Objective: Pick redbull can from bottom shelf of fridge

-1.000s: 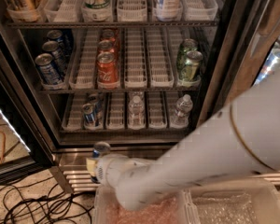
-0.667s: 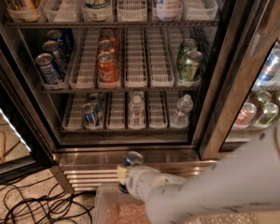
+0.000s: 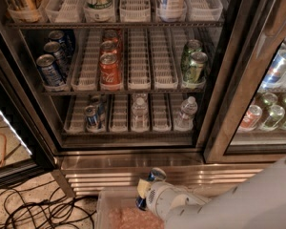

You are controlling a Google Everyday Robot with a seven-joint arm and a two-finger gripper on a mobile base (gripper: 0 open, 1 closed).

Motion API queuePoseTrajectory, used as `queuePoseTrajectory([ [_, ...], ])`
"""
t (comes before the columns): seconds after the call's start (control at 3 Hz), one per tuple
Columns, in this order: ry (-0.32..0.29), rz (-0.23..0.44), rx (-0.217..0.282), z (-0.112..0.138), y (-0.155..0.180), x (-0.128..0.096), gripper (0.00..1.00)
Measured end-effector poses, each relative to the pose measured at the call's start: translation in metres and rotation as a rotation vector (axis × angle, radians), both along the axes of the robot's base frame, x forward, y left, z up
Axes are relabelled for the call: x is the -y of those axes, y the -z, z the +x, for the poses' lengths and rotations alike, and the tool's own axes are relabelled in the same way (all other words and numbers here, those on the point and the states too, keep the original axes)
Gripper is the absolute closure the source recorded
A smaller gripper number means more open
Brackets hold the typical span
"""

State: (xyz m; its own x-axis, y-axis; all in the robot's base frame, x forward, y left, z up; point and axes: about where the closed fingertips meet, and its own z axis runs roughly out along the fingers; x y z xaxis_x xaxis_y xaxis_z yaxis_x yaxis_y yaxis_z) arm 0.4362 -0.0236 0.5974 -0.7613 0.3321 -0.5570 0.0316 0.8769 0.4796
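One redbull can (image 3: pixel 157 175) | held by gripper (image 3: pixel 146 191) | low, before fridge (image 3: pixel 133 162) base

We see the slim blue-and-silver redbull can (image 3: pixel 155 175) tilted, clamped in the claw (image 3: pixel 144 192), low before the fridge (image 3: pixel 133 163) base.

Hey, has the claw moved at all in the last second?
Yes. The claw, gripping the redbull can, has moved right and slightly down against the ribbed steel base.
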Motion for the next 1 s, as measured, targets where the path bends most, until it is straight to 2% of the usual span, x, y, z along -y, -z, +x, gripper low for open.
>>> queuePoseTrajectory([
  [0.33,-0.037,0.018,-0.032,-0.002,0.006,-0.018,1.00],
  [1.0,-0.172,0.102,-0.220,-0.026,0.051,-0.110,1.00],
])
